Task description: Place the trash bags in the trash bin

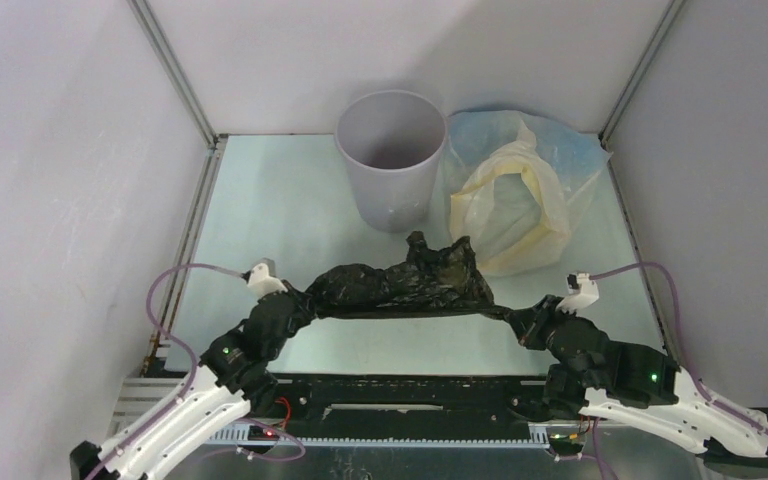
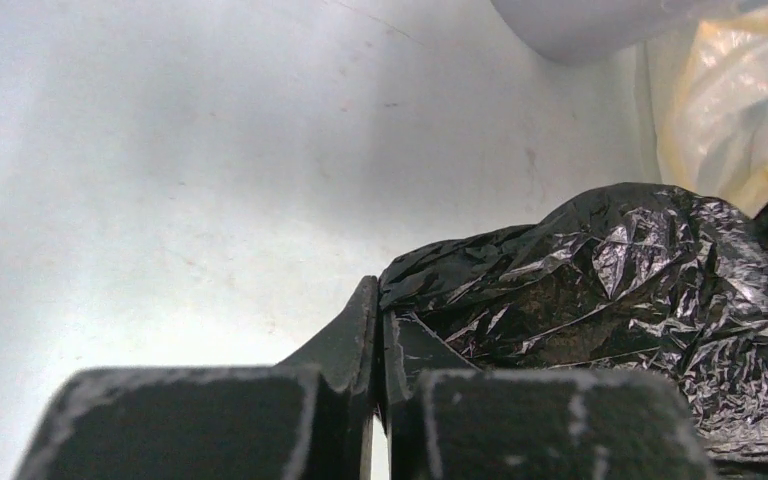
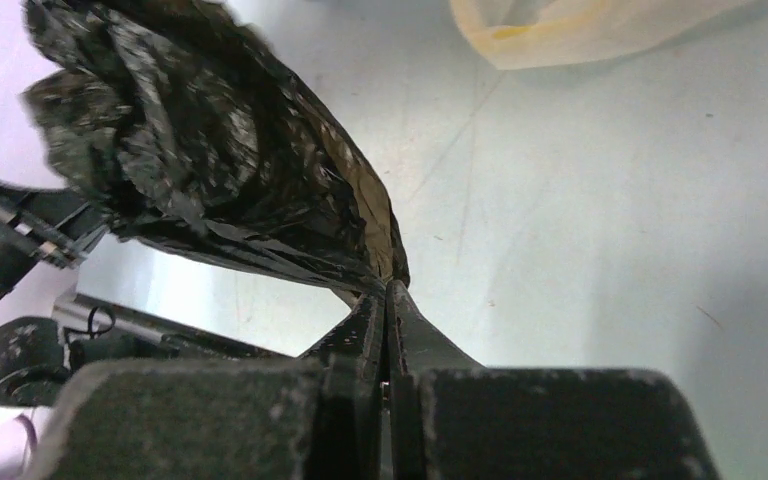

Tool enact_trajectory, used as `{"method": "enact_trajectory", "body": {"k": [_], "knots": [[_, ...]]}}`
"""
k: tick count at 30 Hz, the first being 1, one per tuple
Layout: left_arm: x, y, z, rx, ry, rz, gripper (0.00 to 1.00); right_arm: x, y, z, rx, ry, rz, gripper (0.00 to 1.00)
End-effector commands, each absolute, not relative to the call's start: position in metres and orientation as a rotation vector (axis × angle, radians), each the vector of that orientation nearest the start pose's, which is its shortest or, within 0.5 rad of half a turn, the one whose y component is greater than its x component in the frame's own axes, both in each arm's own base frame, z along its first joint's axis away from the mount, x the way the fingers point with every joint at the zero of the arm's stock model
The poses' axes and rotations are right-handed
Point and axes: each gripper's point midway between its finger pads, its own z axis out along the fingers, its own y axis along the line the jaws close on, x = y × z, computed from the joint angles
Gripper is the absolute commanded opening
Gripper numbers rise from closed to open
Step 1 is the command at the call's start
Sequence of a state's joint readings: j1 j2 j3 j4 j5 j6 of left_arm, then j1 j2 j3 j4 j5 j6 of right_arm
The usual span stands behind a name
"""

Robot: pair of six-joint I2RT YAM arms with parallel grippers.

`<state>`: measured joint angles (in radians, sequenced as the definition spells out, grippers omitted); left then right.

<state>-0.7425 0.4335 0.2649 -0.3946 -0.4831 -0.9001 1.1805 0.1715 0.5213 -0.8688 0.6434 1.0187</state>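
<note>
the table (image 1: 290, 210) lies under both arms. the bin (image 1: 391, 160) stands upright ahead of the tools, about midway between them. a clear bag (image 1: 520, 190) sits just beside it, toward the right gripper (image 3: 388, 300). the black bag (image 1: 400, 285) is stretched from that gripper to the left gripper (image 2: 376, 310). each has its fingers pinched tight on one end.

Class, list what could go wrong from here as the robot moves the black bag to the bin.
1. The left hand and right hand pinch only thin edges of the black bag; it may slip free.
2. Stretched between them, the bag looks wider than the mouth of the bin and might drape over the rim.
</note>
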Motion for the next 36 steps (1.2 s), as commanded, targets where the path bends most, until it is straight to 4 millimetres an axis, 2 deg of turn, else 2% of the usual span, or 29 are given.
{"method": "enact_trajectory", "body": {"k": [1,4,6,9,10,14,17,20,23,26,29,32,36], "knots": [[0.195,-0.093,0.088,-0.502,2.070,-0.469,0.04,0.142,0.092,0.173,0.401,1.990,0.664,0.00],[0.196,-0.095,0.094,-0.523,2.055,-0.525,0.04,0.141,0.090,0.173,0.412,1.992,0.670,0.00],[0.197,-0.098,0.095,-0.515,2.070,-0.546,0.04,0.138,0.098,0.174,0.338,2.004,0.693,0.00],[0.201,-0.106,0.094,-0.491,2.111,-0.561,0.04,0.130,0.129,0.183,0.130,2.009,0.793,0.00],[0.202,-0.109,0.093,-0.485,2.125,-0.568,0.04,0.122,0.146,0.185,-0.010,2.015,0.844,0.00],[0.207,-0.122,0.091,-0.441,2.168,-0.599,0.02,0.088,0.200,0.191,-0.386,2.047,1.042,0.16],[0.211,-0.124,0.091,-0.413,2.178,-0.587,0.02,0.074,0.220,0.189,-0.503,2.071,1.113,0.30],[0.211,-0.118,0.090,-0.382,2.187,-0.529,0.00,0.085,0.217,0.185,-0.454,2.089,1.042,0.47],[0.207,-0.111,0.085,-0.375,2.187,-0.499,0.01,0.106,0.200,0.181,-0.311,2.086,0.921,0.64],[0.204,-0.110,0.082,-0.361,2.181,-0.505,0.01,0.128,0.179,0.180,-0.139,2.060,0.800,0.74],[0.203,-0.108,0.081,-0.351,2.178,-0.500,0.02,0.142,0.165,0.183,0.018,2.033,0.751,0.72],[0.204,-0.109,0.081,-0.350,2.174,-0.500,0.02,0.149,0.160,0.184,0.098,2.021,0.726,0.67],[0.206,-0.108,0.080,-0.352,2.171,-0.491,0.02,0.158,0.157,0.166,0.122,2.067,0.639,0.59]]}}
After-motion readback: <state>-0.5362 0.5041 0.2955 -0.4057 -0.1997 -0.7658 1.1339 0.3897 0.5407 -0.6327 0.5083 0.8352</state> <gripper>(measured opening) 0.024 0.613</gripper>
